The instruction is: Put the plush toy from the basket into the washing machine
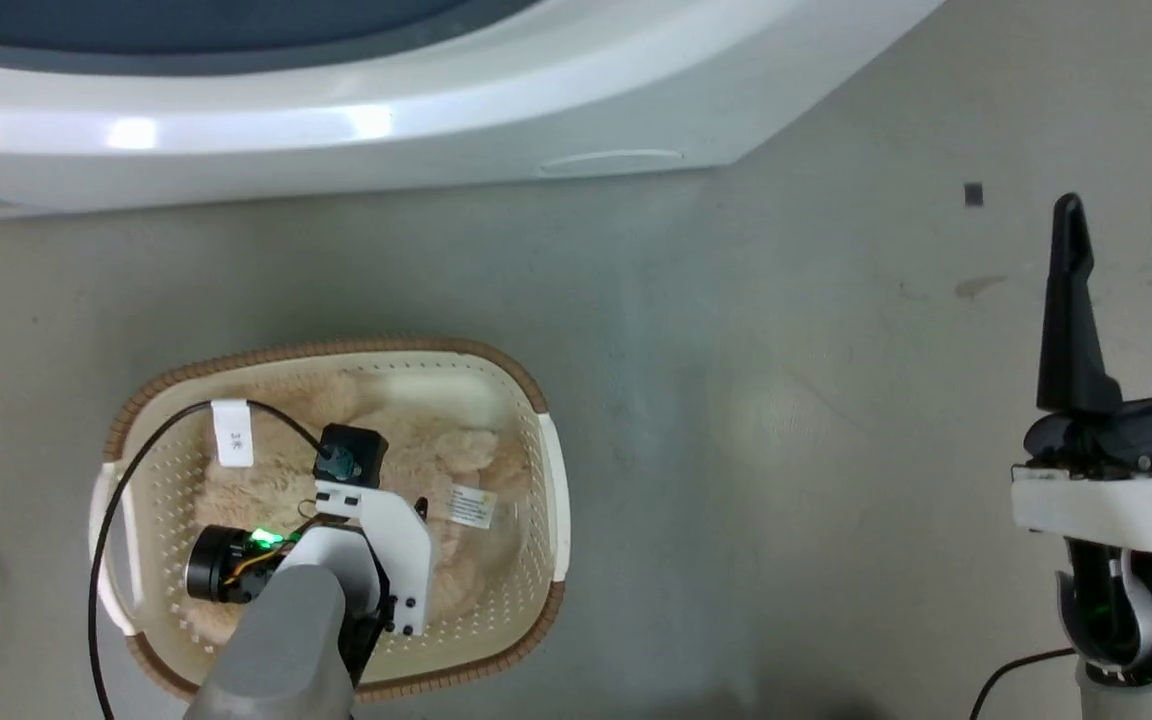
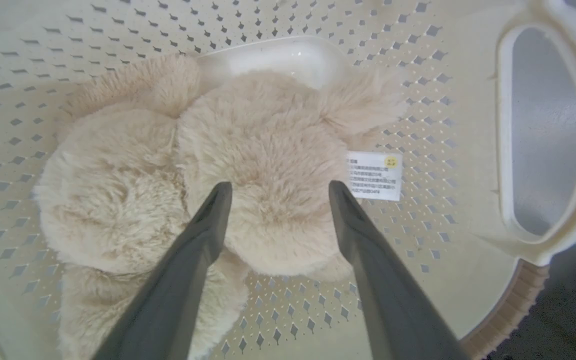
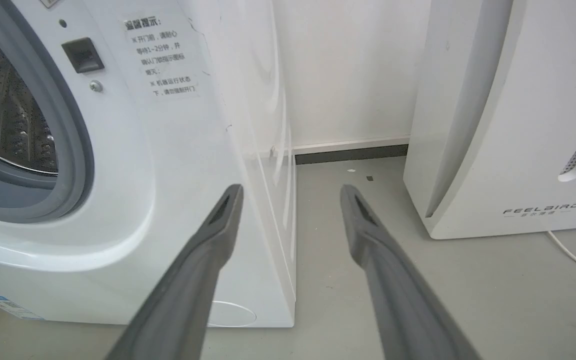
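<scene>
Grey floor (image 1: 736, 450), basket (image 1: 528, 380) on it. My left gripper (image 2: 275, 189) is spread above the toy (image 2: 268, 130), not yet touching it. Next I reach down, squeeze and lift.

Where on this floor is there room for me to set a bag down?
The widest bare floor lies between the basket and the right gripper, in front of the washing machine. A narrower strip runs between the machine and the white appliance. The basket is crowded: plush toy, left gripper over it.

White FEELBIRD appliance (image 3: 513, 125) is sitting on the grey floor (image 3: 493, 300). A white cord (image 3: 575, 257) is trailing beside it.
</scene>
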